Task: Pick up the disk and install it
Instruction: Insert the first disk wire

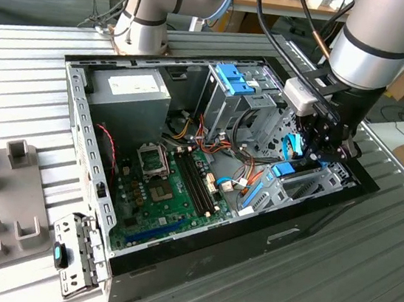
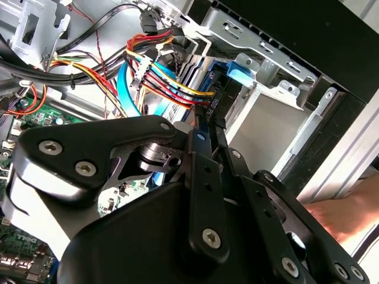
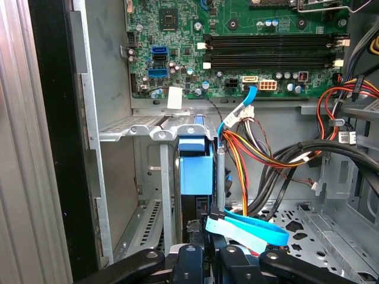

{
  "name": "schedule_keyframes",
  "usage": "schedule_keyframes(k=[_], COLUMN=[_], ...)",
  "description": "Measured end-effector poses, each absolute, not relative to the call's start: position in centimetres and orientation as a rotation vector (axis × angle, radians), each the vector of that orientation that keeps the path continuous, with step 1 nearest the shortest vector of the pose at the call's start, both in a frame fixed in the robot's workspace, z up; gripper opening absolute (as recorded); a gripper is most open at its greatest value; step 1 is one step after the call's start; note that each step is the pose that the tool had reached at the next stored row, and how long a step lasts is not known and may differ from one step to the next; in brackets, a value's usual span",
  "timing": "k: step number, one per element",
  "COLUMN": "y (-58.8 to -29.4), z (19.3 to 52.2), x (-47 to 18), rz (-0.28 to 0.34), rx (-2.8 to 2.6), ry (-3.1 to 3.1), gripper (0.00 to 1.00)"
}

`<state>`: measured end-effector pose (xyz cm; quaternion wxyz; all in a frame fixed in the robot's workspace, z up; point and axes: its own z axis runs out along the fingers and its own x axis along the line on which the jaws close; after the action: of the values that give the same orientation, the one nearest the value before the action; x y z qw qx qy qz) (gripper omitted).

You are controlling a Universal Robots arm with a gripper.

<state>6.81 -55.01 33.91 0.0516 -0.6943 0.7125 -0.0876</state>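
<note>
Gripper inside computer case, apparently clenched on flat blue cable beside upright disk in drive bay

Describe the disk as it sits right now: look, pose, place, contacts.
The disk stands on edge in the drive cage at the case's front corner, seen edge-on in the first wrist view: a bright blue plastic bracket over a dark body, flanked by grey metal cage rails. The claw sits directly at its near end. A flat blue cable lies across beside it. In the exterior view the blue edge shows under the arm.
</note>
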Motion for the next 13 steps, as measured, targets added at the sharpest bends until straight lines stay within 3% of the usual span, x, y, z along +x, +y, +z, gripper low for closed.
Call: schedule_keyframes(k=[13], y=[-55.09], z=[33.88], x=[6.8], rz=[-0.26], rx=[-2.109], ry=[2.166], gripper=[0.17])
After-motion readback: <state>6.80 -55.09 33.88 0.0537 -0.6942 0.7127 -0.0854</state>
